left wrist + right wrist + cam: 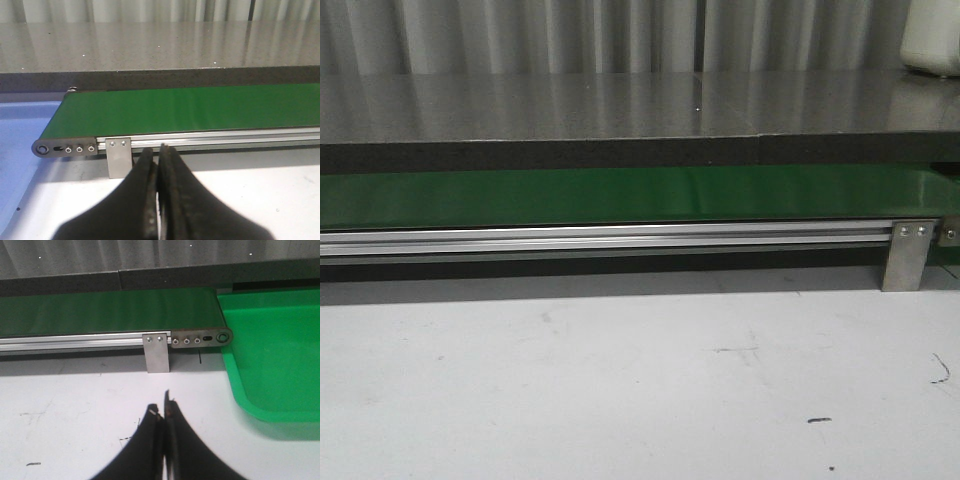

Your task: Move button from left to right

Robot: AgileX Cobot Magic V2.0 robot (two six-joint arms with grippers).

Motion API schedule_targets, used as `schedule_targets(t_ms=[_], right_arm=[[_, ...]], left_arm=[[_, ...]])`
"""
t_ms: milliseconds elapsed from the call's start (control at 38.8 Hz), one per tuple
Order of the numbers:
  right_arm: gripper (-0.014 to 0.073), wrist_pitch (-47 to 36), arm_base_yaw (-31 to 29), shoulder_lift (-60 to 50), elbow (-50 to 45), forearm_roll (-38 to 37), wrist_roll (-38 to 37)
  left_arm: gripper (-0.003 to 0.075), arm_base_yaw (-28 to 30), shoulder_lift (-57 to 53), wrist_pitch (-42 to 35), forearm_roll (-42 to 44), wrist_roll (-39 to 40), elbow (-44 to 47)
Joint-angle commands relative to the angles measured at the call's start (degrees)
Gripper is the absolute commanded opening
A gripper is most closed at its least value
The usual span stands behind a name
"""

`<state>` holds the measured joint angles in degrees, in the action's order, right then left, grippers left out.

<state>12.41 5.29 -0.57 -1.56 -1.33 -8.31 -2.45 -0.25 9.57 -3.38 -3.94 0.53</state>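
The button is out of view in all three views. My left gripper (158,150) is shut and empty, over the white table just in front of the left end of the green conveyor belt (200,107). My right gripper (163,407) is shut and empty, over the white table in front of the right end of the belt (110,310). Neither gripper shows in the front view, where the bare belt (620,195) runs across the middle.
A blue tray (22,130) lies beside the belt's left end. A green tray (275,355) lies beside its right end. An aluminium rail (600,238) with metal brackets (907,255) fronts the belt. A grey shelf (620,105) runs behind, with a white container (932,35) at the far right.
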Motion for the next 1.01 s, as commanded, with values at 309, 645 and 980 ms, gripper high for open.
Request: schedule_targets(t_ms=[309,645,980], right_arm=[[-0.0067,-12.4,0.1,-1.0,5.9,-0.4,0.4],[-0.0067,3.3,0.1,18.0,31.7,-0.7,0.4],[0.0316,2.8,0.1,24.1,35.6,-0.7,0.4]], left_arm=[[-0.0021,-0.4,-1.0,-23.6,-3.2,0.5,-2.7],[-0.0021,-0.4,19.7,-2.0,0.2,-1.7,-29.7],[0.0358,-0.4,28.1,2.3,0.4,-1.7,-34.2]])
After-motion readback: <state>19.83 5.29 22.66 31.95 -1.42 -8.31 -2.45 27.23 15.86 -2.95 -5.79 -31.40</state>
